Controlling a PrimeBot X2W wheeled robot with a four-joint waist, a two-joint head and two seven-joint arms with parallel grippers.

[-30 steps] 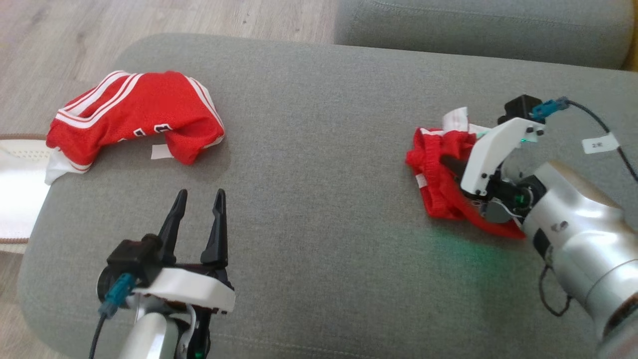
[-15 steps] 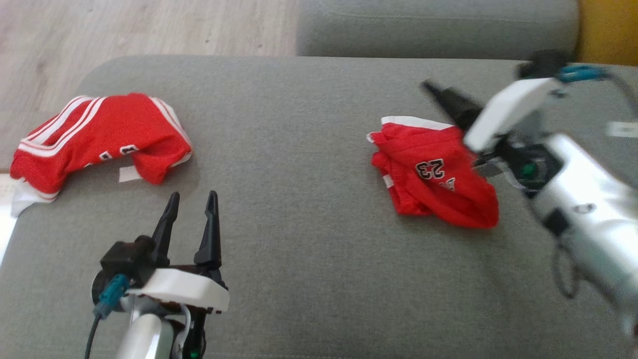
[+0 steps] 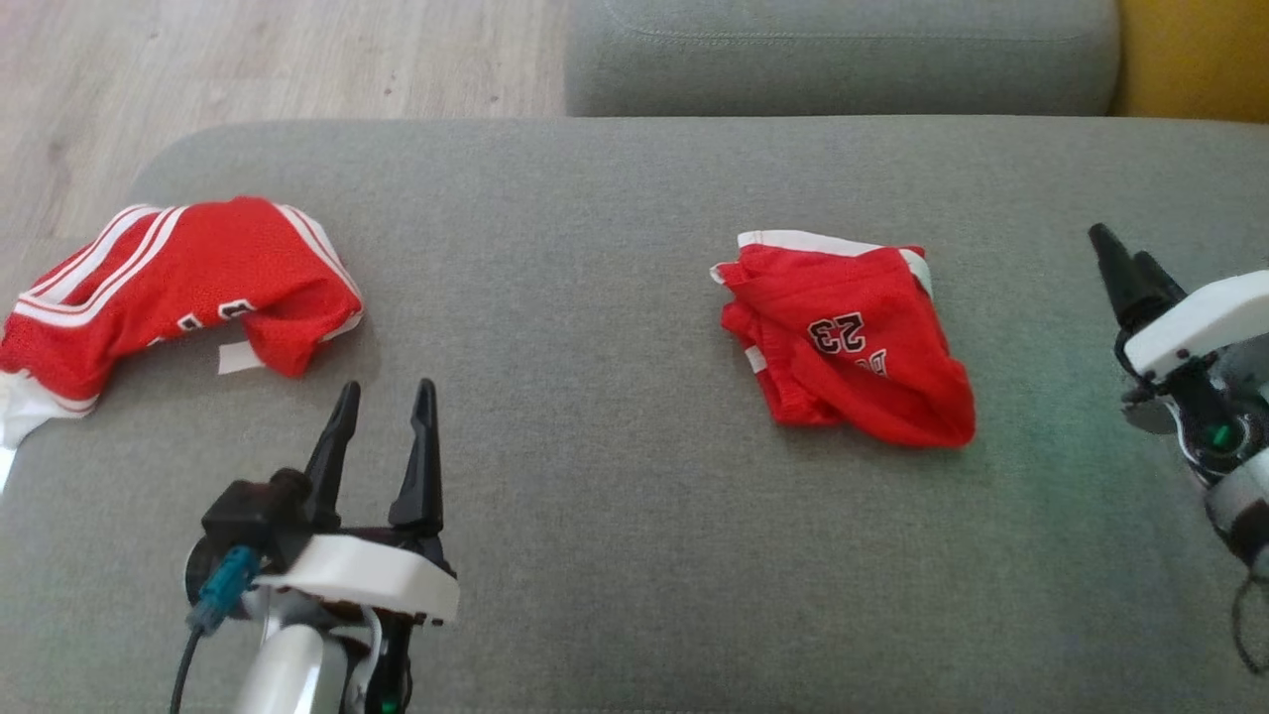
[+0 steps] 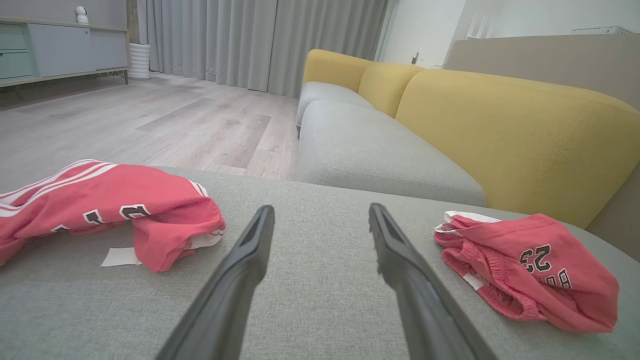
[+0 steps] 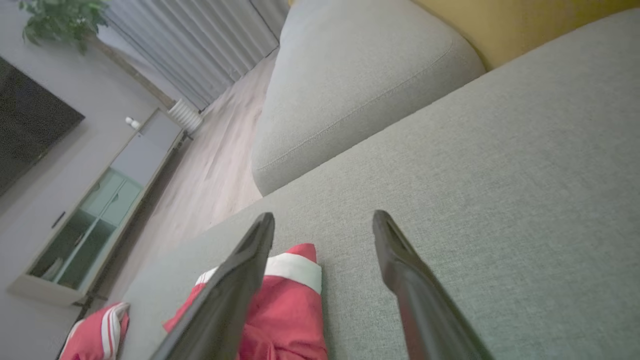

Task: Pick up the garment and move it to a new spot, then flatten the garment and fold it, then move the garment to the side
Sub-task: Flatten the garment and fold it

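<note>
Garment (image 3: pixel 178 278): light, limp, probably slippery mesh; best pinched at its striped edge. Left end effector (image 3: pixel 387 392) and right end effector (image 3: pixel 1123 253) spread, empty.

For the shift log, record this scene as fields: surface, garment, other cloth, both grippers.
surface: grey sofa seat
garment: crumpled red jersey with white stripes, at the seat's left end
label: small white label at its hem
other cloth: folded red stack, number 23 showing, right of centre
left gripper: open, empty
right gripper: open, empty, right of the stack
</note>
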